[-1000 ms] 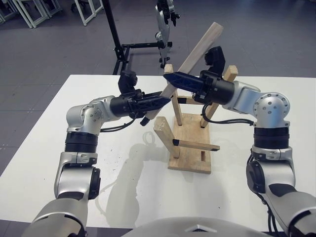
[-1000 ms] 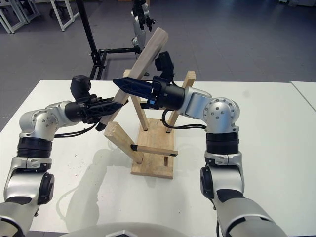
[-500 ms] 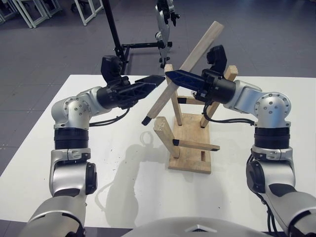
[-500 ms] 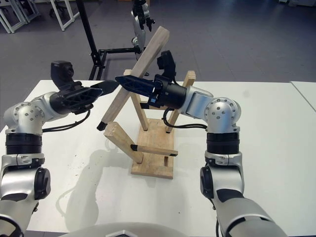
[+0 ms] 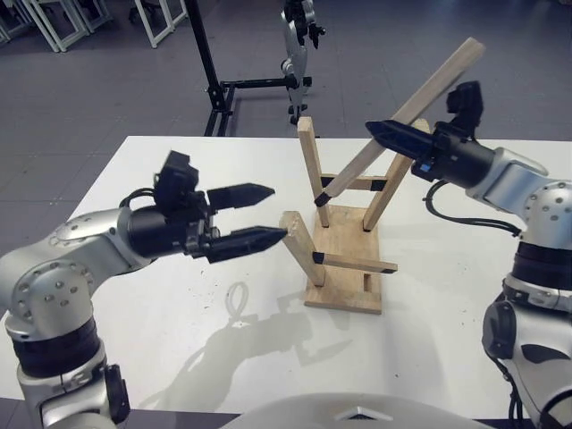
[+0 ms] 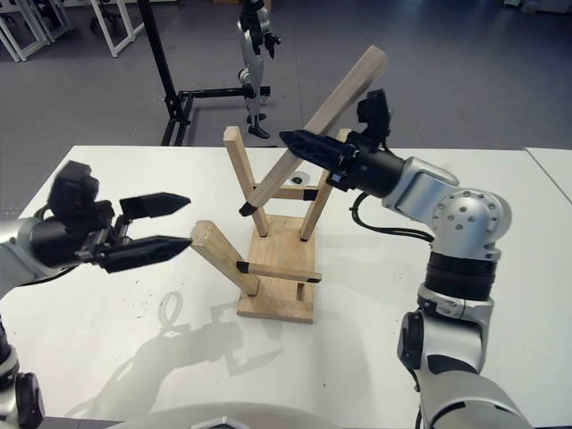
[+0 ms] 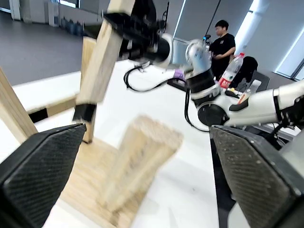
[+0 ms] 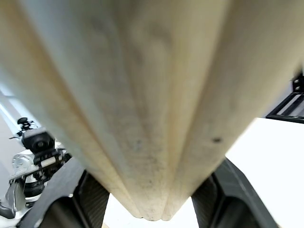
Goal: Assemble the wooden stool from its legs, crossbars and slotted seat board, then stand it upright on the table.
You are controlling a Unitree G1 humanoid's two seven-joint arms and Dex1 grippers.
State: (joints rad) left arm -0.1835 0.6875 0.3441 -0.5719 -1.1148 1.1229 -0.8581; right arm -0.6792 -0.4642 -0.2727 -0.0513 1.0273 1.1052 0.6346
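Note:
The seat board [image 5: 344, 284] lies flat on the white table [image 5: 179, 357]. From it rise one upright leg [image 5: 309, 161] and a leaning leg [image 5: 386, 190], joined by a crossbar [image 5: 355, 183]. A short tilted leg [image 5: 296, 239] with a second crossbar [image 5: 354, 263] stands at the board's near left. My right gripper [image 5: 386, 136] is shut on a long leg [image 5: 435, 81] held slanted above the stool, its black-tipped lower end [image 6: 245, 209] by the upright leg. My left gripper [image 5: 273, 214] is open, level with the tilted leg's top [image 7: 142, 156] and just left of it.
A black stand [image 5: 214, 85] and another robot arm [image 5: 295, 40] are on the floor beyond the table's far edge. Bare table stretches to the left and right of the board.
My left gripper has come away from the long leg, drawn back to the near left and opened wide. My right gripper has carried the leg to the right.

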